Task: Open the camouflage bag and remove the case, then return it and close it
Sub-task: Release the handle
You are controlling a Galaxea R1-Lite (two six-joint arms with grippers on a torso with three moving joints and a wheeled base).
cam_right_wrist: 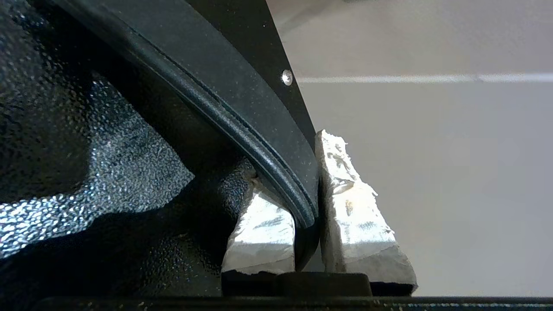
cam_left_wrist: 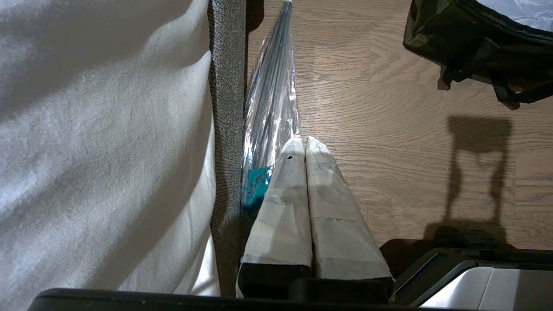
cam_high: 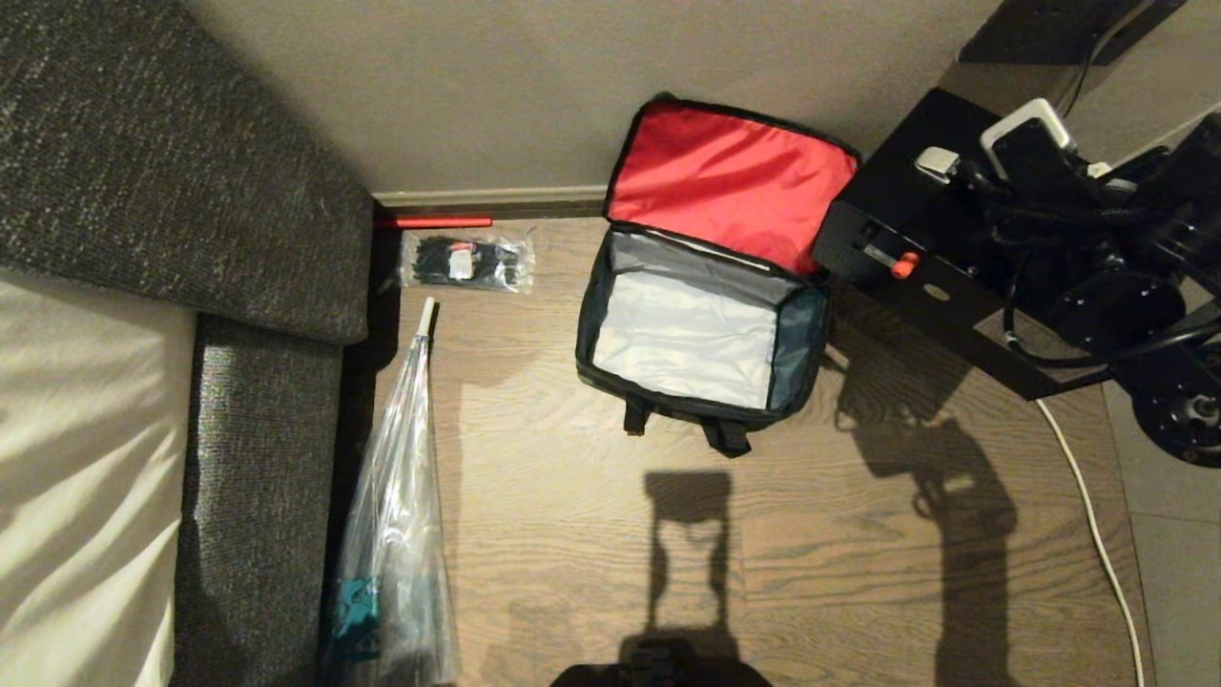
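Wood-grain flooring (cam_high: 591, 534) runs up to a beige wall, with a dark grey sofa (cam_high: 172, 172) along the robot's left side. On the floor near the wall lies the camouflage bag (cam_high: 701, 339), its red-lined lid (cam_high: 730, 181) thrown back against the wall and its pale grey interior bare. Just to the bag's right, lifted off the floor, hangs the case (cam_high: 916, 258), a black box with a small red latch (cam_high: 904, 264); the right claw (cam_right_wrist: 309, 203) is clamped on its black top handle (cam_right_wrist: 242, 103), the taped fingers (cam_right_wrist: 354, 216) pinching the handle between them. The left claw (cam_left_wrist: 304, 144) is parked low beside the sofa, its fingers pressed together on nothing. A folded clear umbrella (cam_high: 401, 515) lies along the sofa, a clear plastic bag (cam_high: 467, 262) of dark items sits by the wall, and a white cable (cam_high: 1097, 534) trails across the floor on the right.
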